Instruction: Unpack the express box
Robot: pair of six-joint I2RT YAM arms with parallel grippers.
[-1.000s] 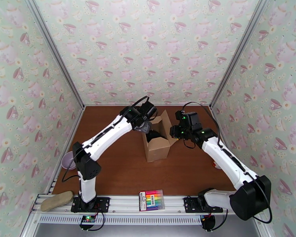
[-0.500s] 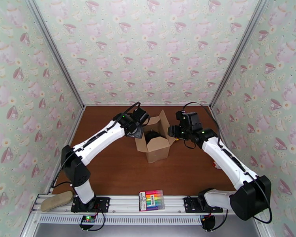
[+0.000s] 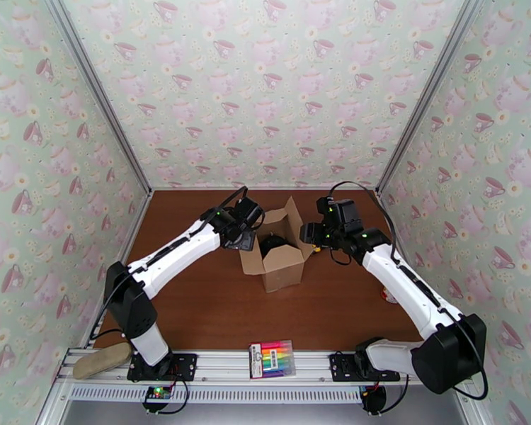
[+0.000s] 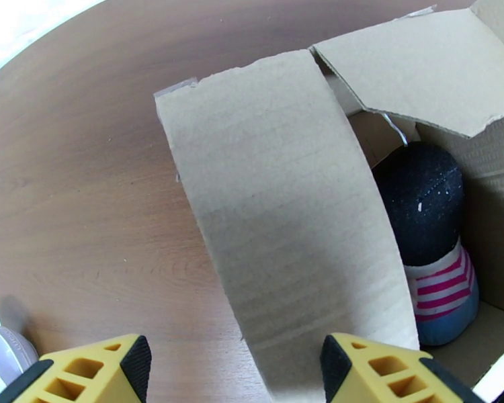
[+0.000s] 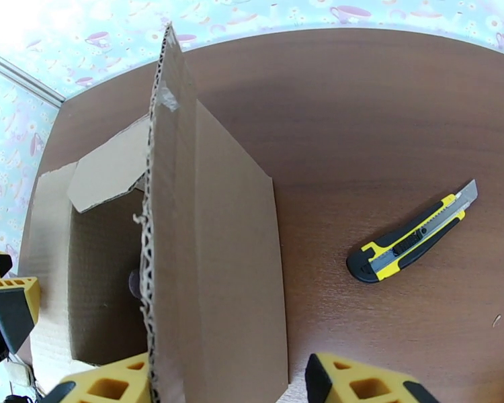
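Cardboard express box (image 3: 278, 262) sits mid-frame on the counter (image 3: 209, 306), flaps up; left tool (image 4: 233, 350) and right tool (image 5: 228, 367), both spread, each straddle a side flap, likely to widen the opening.

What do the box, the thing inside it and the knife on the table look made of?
Express box: corrugated cardboard, matte tan; fluting shows along a flap's cut edge. Item inside: seemingly knitted fabric, speckled black above pink-and-white stripes. Utility knife: probably hard plastic body, black and yellow; metal-looking blade tip.
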